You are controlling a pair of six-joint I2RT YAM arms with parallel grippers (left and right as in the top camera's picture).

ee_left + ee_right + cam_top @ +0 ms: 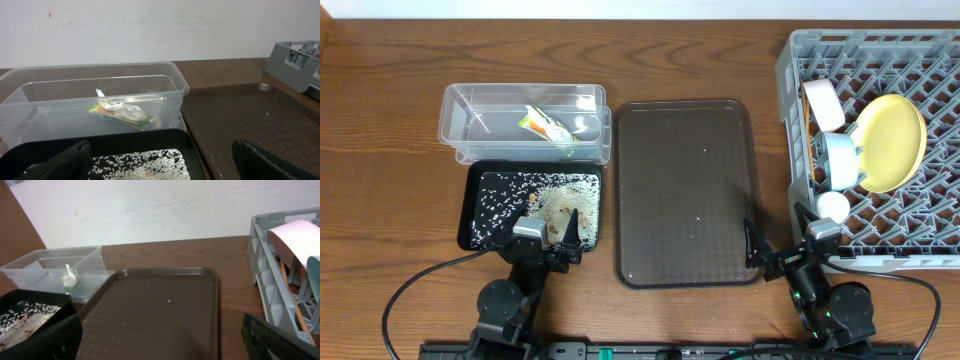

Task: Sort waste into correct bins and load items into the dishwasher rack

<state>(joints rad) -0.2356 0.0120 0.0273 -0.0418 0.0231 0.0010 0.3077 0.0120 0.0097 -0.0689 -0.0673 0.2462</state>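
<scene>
Since the wrapper lies in the clear tub, the rice crumbs sit in the black tray, and the plate, white bowl, light-blue bowl and cup stand in the dishwasher rack, the step in hand looks like a final check and parking. A thin brown stick beside the white bowl may be the chopsticks; I cannot be sure. Both the left pincer and the right pincer are released, fingers spread wide, grasping nothing. The left one hangs over the black tray's near rim, so any retreat should lift first, then draw back, lest it nudge the tray and spill rice on the tabletop. A few pale specks dot the brown serving tray, probably too small to pinch.
</scene>
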